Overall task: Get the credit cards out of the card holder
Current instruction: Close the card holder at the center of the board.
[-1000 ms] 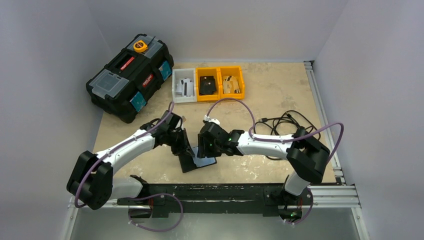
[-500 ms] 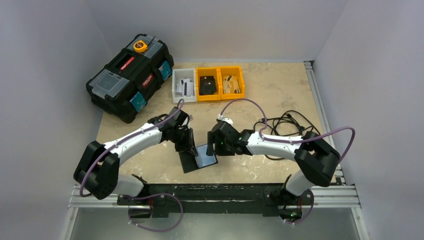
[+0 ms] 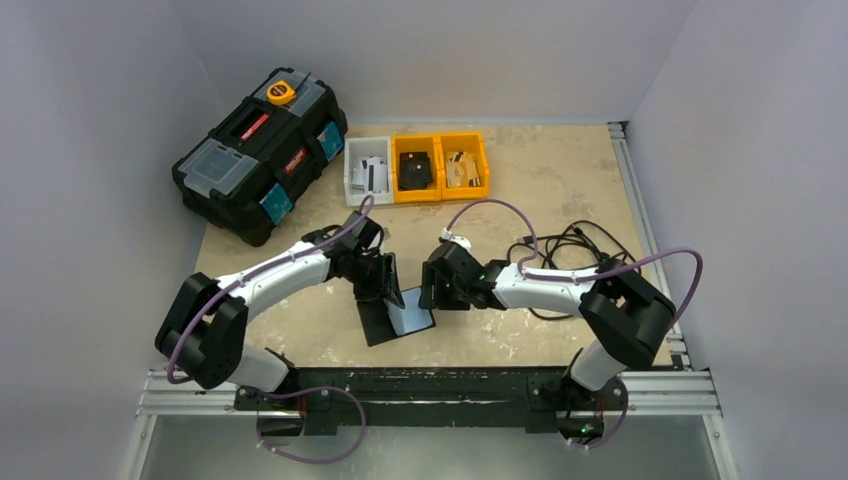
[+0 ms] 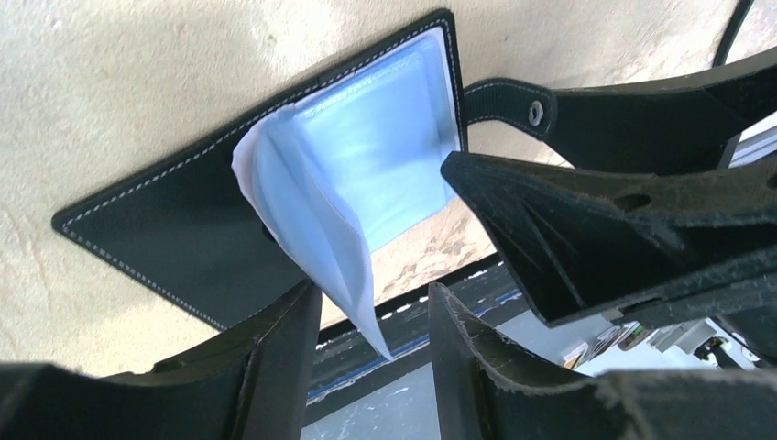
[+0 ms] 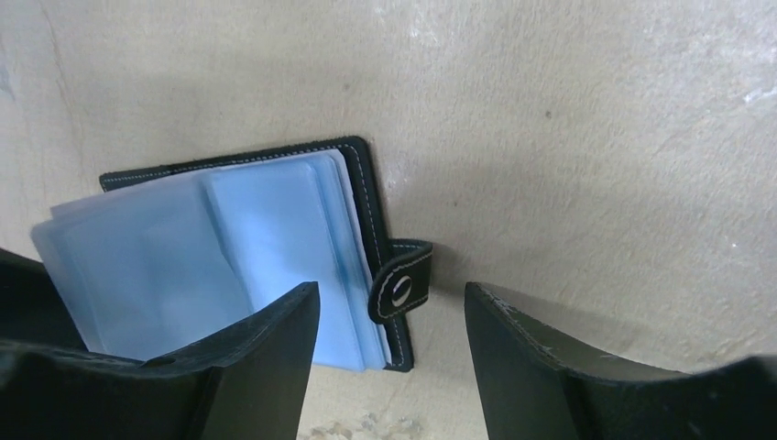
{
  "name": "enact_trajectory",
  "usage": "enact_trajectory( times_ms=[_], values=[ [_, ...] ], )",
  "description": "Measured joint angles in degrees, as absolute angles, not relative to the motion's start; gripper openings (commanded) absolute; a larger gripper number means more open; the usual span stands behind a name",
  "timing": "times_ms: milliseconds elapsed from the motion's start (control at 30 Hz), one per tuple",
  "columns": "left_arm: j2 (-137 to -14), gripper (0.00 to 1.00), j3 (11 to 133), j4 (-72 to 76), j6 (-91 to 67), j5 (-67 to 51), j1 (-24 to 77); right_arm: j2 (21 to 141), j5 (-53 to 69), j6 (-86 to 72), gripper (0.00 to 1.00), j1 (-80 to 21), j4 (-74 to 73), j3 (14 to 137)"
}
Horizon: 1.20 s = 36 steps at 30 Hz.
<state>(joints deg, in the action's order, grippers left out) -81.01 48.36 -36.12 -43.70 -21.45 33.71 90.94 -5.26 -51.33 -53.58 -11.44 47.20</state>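
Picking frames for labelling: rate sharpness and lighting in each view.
Top view: evenly lit, sharp, though the wallet is small. Left wrist: wallet stitching and cards crisp, table very bright up top. Right wrist: cards slightly blurred, shadow on the table.

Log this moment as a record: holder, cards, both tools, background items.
card holder: lying open on table
credit cards: pale blue, inside holder; one leaf raised
left tool: open, raised leaf's tip in its gap, not pinched
right tool: open, empty, over snap tab
background: black toolbox, three bins, cables
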Motion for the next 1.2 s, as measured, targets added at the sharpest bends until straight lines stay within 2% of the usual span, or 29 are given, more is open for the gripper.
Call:
enact_trajectory(
  times_ms=[167,467,533,900,1200],
  values=[
    [-83.96,0.49,49.04,-33.82,-43.99,-22.55,33.78,91.46,-5.67,-51.31,0.53,-53.39,-9.91,47.22],
    [-91.31,0.53,52.47,-28.23,-46.54,-26.3,34.54,91.48,-6.83,-51.57,0.15,-52.64,-8.08,45.5],
    [-93.41,0.53,53.17,-27.2,-47.2,-26.63,35.09,91.2,-6.83,-51.86,0.12,-52.53,-7.35,44.71],
    [-98.54,0.58,54.98,-25.85,-48.36,-27.05,35.9,86.74,-6.85,-54.33,0.04,-53.01,-4.45,38.83],
    [-85.89,0.62,53.98,-33.12,-46.44,-17.63,35.99,82.83,-7.38,-56.03,0.04,-53.41,-6.04,35.81]
  ],
)
